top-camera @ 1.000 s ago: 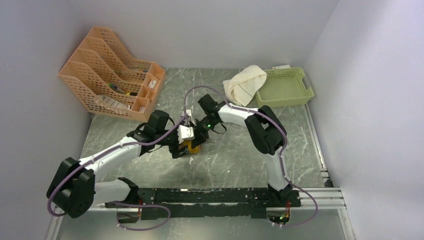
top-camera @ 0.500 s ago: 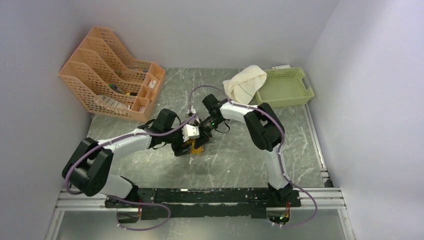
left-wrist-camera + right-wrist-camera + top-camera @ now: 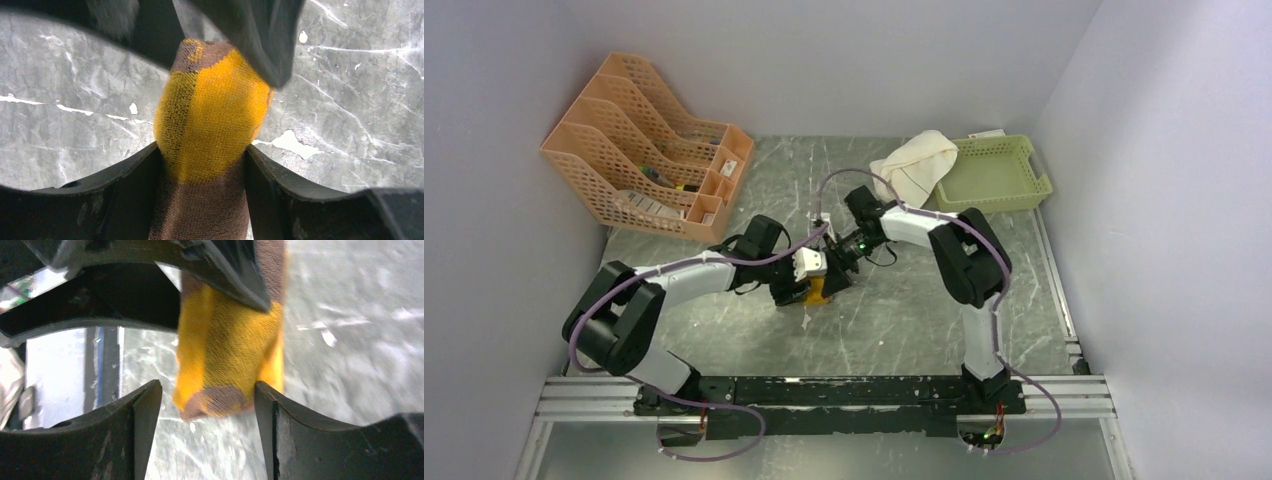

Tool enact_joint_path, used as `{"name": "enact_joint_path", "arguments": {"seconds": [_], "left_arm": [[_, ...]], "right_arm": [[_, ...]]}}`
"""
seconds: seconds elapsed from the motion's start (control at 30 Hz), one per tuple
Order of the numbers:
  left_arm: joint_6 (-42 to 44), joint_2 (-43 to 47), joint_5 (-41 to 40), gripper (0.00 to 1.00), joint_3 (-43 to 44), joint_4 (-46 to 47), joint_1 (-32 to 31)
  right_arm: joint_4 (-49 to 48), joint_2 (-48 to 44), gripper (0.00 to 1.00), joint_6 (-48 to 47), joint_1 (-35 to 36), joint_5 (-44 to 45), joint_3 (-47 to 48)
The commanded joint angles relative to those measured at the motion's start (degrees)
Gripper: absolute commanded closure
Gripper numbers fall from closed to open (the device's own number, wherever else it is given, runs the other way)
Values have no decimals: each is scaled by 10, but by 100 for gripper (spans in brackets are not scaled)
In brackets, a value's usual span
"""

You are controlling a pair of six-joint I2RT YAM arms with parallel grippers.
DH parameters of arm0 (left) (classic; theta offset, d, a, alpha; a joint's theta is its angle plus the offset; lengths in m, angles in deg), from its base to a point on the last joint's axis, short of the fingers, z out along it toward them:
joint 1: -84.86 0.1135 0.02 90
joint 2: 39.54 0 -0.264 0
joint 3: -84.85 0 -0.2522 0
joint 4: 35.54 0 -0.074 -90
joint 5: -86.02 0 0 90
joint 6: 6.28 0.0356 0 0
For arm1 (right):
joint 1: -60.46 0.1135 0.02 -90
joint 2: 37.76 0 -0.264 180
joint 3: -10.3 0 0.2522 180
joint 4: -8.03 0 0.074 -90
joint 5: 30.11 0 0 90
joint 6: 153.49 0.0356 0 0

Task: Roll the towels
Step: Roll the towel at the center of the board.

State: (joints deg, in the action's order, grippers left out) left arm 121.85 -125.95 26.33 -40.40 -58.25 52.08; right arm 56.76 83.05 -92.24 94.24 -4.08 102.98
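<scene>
Yellow towel (image 3: 210,115) sits rolled at mid-counter (image 3: 904,320), between my two hands. My left hand (image 3: 202,148) is clamped on its sides. My right hand (image 3: 207,390) stands apart around its brown end. White towel (image 3: 914,165) lies bunched against the tray (image 3: 999,180).

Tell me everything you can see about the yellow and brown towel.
The yellow and brown towel is a knit-looking cloth bunched into a tight, plump bundle, mustard-yellow in the middle with brown ends, lying on the grey marbled table between the arms. The left pincer squeezes its sides; the right pincer straddles it, open, with a gap on one side.
</scene>
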Motion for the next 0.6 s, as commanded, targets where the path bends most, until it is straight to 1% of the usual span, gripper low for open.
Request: {"name": "enact_joint_path", "arguments": {"seconds": [0.0,0.07,0.1,0.2,0.3,0.4,0.5,0.57], "left_arm": [[17,-19,27,33,4,-37,-2],[19,-21,36,34,5,-40,-1],[20,-22,42,35,6,-41,1],[23,-27,64,36,9,-44,9],[29,-36,94,37,18,-58,20],[39,-45,117,37,29,-79,30],[52,-59,136,37,45,-108,38],[61,-70,144,37,59,-128,40]], "right_arm": [[-225,-102,31,171,-40,171,-101],[-302,-145,29,234,-66,247,-151],[-331,-175,28,261,-75,305,-176],[-377,-231,24,302,-83,378,-238],[-429,-273,15,379,-84,380,-304],[-484,-291,9,485,-85,355,-350],[-510,-296,8,566,-83,326,-375],[-519,-303,8,606,-78,333,-389]]}}
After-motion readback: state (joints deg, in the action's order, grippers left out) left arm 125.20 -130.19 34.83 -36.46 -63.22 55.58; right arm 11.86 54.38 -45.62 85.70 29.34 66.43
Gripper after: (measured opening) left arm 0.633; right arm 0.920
